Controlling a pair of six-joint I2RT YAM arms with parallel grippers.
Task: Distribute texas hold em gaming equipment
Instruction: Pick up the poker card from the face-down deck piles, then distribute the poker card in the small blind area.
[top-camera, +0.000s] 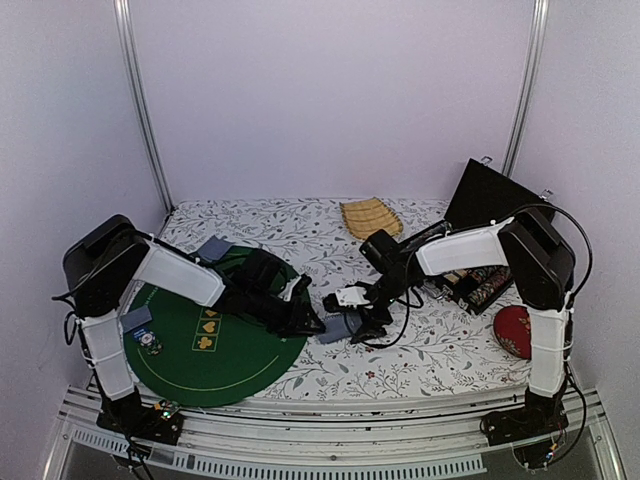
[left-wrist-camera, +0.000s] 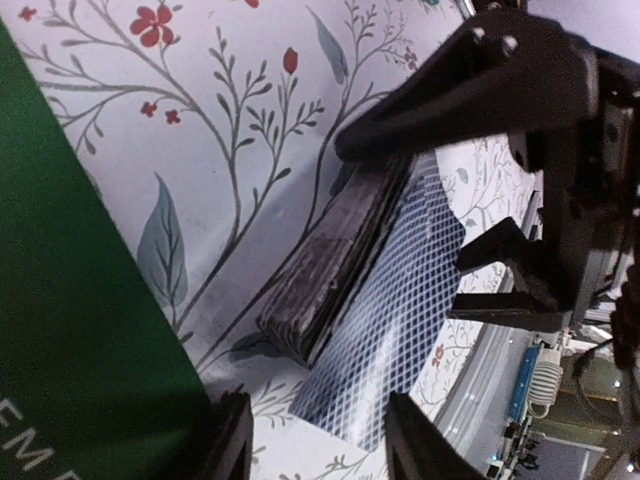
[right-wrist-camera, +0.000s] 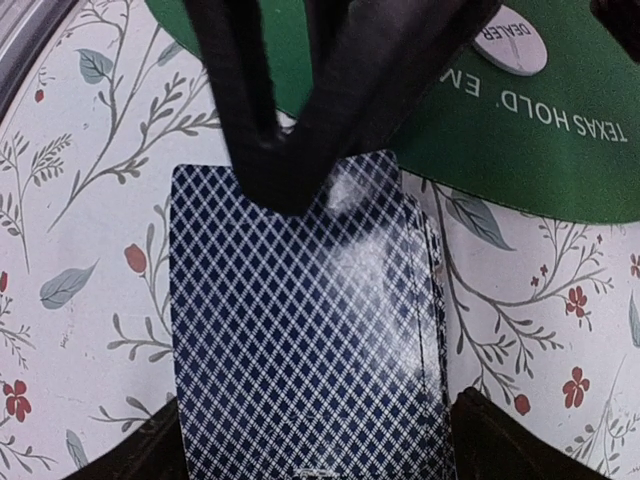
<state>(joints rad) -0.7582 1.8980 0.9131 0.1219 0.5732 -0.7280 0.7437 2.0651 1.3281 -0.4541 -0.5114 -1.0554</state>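
Your right end effector is closing around the deck toward the surface's near edge, just beside the mat. It is probably about to steady it so your left end effector, jaws apart at the top card, can draw one off. The tray at the far edge shows no cards.

The cards have glossy backs, the floral tablecloth is matt cloth, the green mat looks like felt.

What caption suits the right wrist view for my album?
Blue-backed card deck between the fingers of the right end effector, left end effector over its far edge, beside the green Texas Hold'em mat.
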